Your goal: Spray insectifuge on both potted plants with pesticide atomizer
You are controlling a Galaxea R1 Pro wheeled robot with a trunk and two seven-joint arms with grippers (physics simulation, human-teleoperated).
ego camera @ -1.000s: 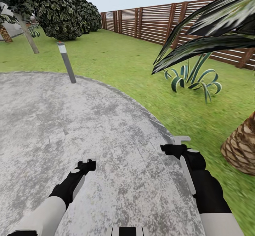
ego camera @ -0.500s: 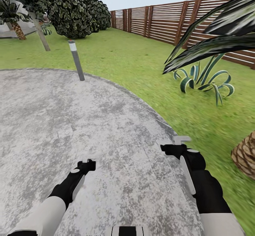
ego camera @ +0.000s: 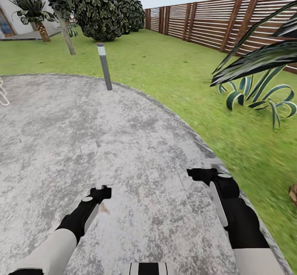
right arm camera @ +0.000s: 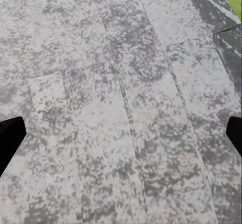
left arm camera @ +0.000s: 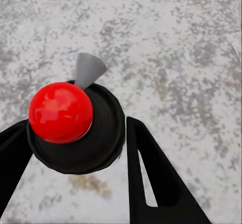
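We stand on a stone slab; a bollard ahead, fence beyond. Left gripper jaws hold a red-topped black object; right gripper jaws wide.

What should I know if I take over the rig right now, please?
Left claw: shut on a dark round-bodied thing with a red knob and grey spout, apparently the pesticide atomizer seen end-on.
Right claw: open, holding nothing, above the stone paving.
Position: on the paving, with lawn and wooden fence ahead to the right.
Done: the pickup, apparently.
Left: find the two potted plants and spray both fully.
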